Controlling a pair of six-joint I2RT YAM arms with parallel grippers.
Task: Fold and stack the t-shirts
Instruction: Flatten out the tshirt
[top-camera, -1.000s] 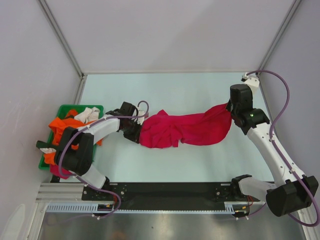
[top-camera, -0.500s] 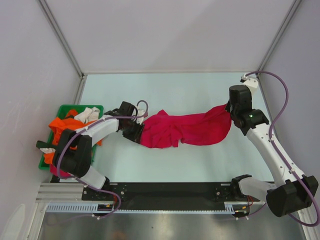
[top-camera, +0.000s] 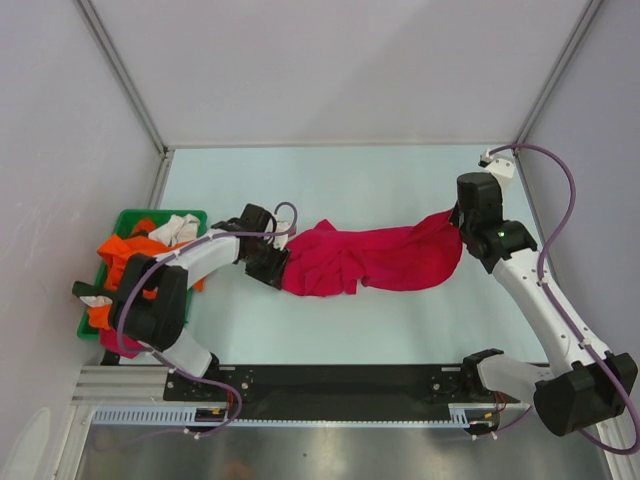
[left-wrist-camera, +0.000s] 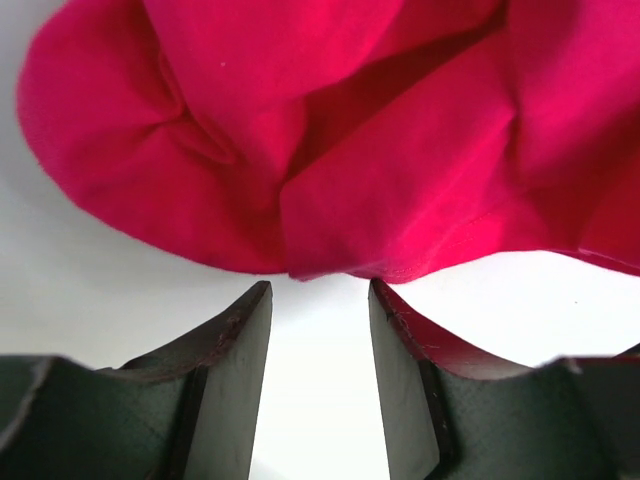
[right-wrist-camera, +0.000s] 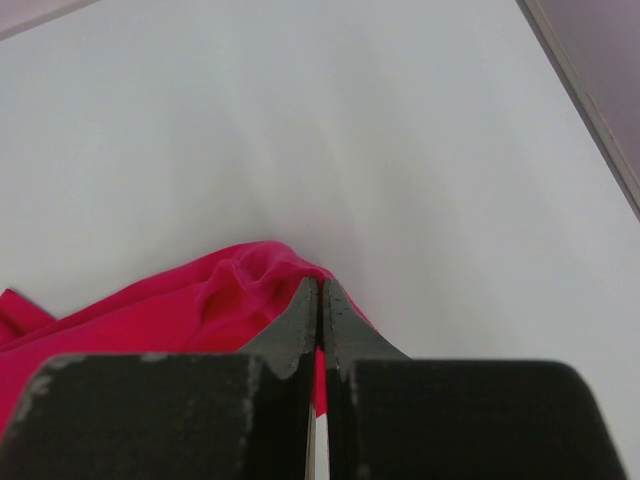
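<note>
You have a pale blue-green table (top-camera: 380, 180) before you, smooth and matt; a green tray (top-camera: 125, 216) sits at its left edge, close against the left wall; grey-lilac wall panels (top-camera: 330, 70) close the space in at the back and on both sides; a bare metal strut (top-camera: 121, 76) slants up from each far corner; along the near edge lies a black plate (top-camera: 340, 385); just in front of it runs a ribbed aluminium rail (top-camera: 115, 383).

One t-shirt (top-camera: 370, 258) lies on the table (top-camera: 400, 180), right of the tray (top-camera: 128, 213).
</note>
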